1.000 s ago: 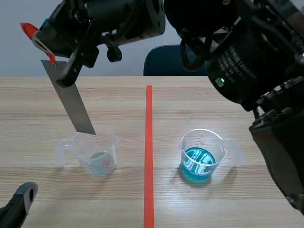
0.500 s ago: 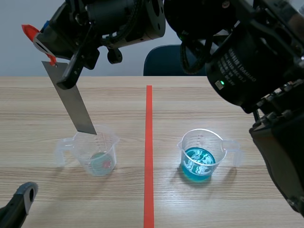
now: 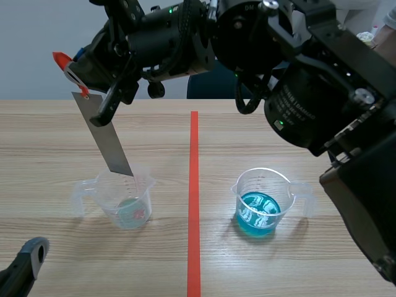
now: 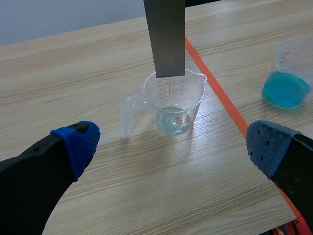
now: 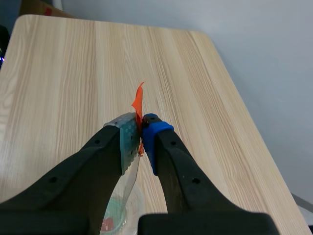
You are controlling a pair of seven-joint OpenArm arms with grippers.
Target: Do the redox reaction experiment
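Left gripper (image 4: 171, 147): raised above the near left corner of the table (image 3: 37, 136), its fingers wide apart with nothing between them; the left beaker stands just ahead of it.
Orange-red tab (image 3: 60, 60): sticks up from the top of the metal strip, just above the fingers that hold it.
Right gripper (image 5: 139, 128): raised over the left half of the table, clamped on the upper end of the metal strip, one pad pressed against each face.
Metal strip (image 3: 106, 133): flat and grey, tilted, with its upper end high to the left. Its lower end is over the left beaker's mouth, about level with the rim and well above the liquid. Whether it dips below the rim cannot be told.
Left beaker (image 3: 127, 198): clear plastic, upright, left of the tape line, handle pointing left; a shallow pale liquid and a reddish fleck lie at its bottom.
Tape line (image 3: 193, 204): orange-red, running near to far down the middle of the table, between the beakers.
Right beaker (image 3: 263, 185): clear, upright, right of the line, handle pointing right, holding blue liquid (image 3: 257, 213) in its lower part.
Right arm (image 3: 322, 80): comes in from the right and stretches across the top to the left side.
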